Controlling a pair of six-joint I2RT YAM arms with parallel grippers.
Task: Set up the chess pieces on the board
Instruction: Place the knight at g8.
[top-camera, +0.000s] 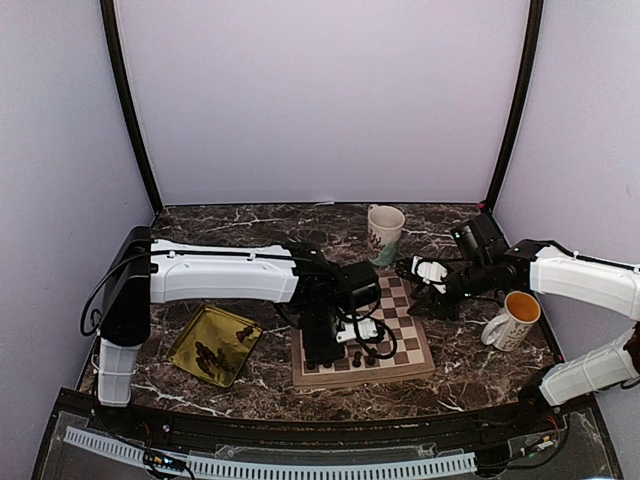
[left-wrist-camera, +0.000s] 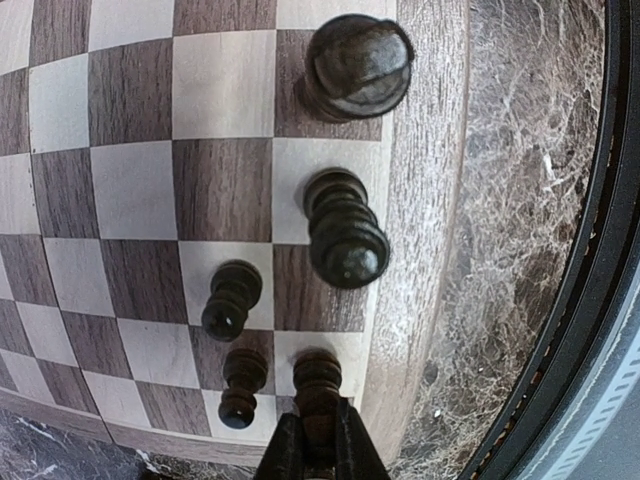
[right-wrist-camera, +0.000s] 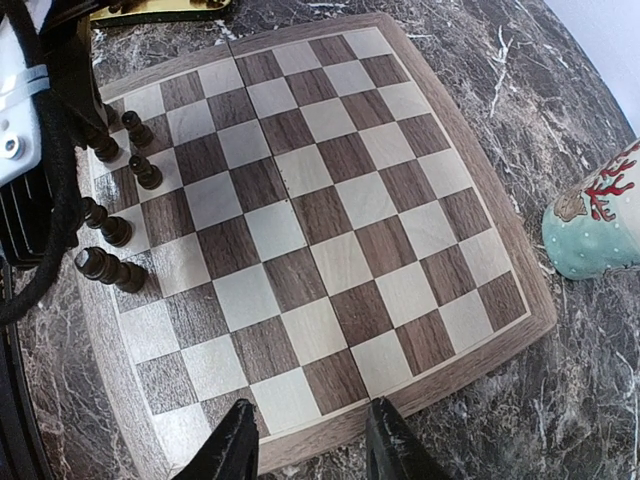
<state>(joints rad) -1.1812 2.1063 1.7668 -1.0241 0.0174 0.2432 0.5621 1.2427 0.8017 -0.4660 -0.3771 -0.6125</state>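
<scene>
The wooden chequered board (top-camera: 410, 330) lies at the table's middle; it also shows in the left wrist view (left-wrist-camera: 130, 190) and the right wrist view (right-wrist-camera: 330, 250). My left gripper (left-wrist-camera: 318, 450) is shut on a dark chess piece (left-wrist-camera: 317, 385) that stands on the light square next to the corner square, by the rim. Several other dark pieces (left-wrist-camera: 345, 235) stand on nearby squares, also seen in the right wrist view (right-wrist-camera: 110, 268). More pieces (top-camera: 212, 355) lie in the gold tray (top-camera: 188, 335). My right gripper (right-wrist-camera: 308, 440) is open and empty above the board's right edge.
A white mug with a coral pattern (top-camera: 385, 230) stands behind the board, also in the right wrist view (right-wrist-camera: 598, 225). A white mug with an orange inside (top-camera: 515, 320) stands right of the board. A black rail (left-wrist-camera: 600, 250) runs along the near table edge.
</scene>
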